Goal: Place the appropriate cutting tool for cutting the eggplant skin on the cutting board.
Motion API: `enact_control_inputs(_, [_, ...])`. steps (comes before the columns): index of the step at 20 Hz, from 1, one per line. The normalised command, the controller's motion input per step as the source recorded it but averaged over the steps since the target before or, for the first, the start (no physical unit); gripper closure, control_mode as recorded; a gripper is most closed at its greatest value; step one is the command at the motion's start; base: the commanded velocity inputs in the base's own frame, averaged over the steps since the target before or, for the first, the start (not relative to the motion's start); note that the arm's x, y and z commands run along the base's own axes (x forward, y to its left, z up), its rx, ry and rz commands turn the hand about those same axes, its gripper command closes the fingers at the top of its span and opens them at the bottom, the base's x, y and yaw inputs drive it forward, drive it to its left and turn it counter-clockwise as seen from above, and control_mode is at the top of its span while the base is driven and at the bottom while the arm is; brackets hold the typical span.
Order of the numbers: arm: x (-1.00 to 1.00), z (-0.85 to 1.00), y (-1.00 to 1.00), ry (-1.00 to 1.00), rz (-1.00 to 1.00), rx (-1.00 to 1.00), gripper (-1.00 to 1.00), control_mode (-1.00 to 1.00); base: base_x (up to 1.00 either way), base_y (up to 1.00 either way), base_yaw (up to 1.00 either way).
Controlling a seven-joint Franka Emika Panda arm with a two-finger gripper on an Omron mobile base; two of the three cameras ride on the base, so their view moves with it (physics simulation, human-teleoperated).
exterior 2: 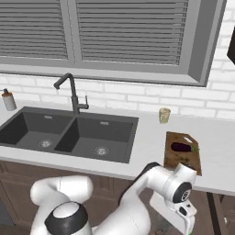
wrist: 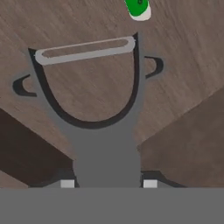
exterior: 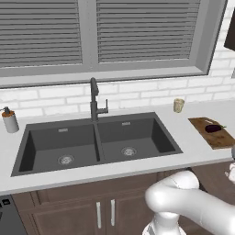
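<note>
The cutting board (exterior 2: 189, 161) is brown wood with visible grain; the eggplant (exterior 2: 181, 147) on it is dark and smooth. A matt dark grey sink (exterior: 98, 142) sits in a pale, smooth surface (exterior: 193, 142). The peeler (wrist: 94, 127) is matt grey with a metallic-looking blade.

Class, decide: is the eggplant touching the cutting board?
Touching. In the right base view the eggplant lies flat on the cutting board, with no gap under it; the left base view shows the same.
</note>
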Motion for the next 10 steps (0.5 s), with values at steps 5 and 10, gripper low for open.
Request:
enact_control_inputs(5, [-0.40, 1.00, 0.00, 0.04, -0.15, 0.01, 1.00, -1.00, 0.00, 0.00, 0.00])
enact_control_inputs(10, [-0.01, 1.00, -0.01, 0.00, -0.15, 0.00, 1.00, -1.00, 0.00, 0.00, 0.00])
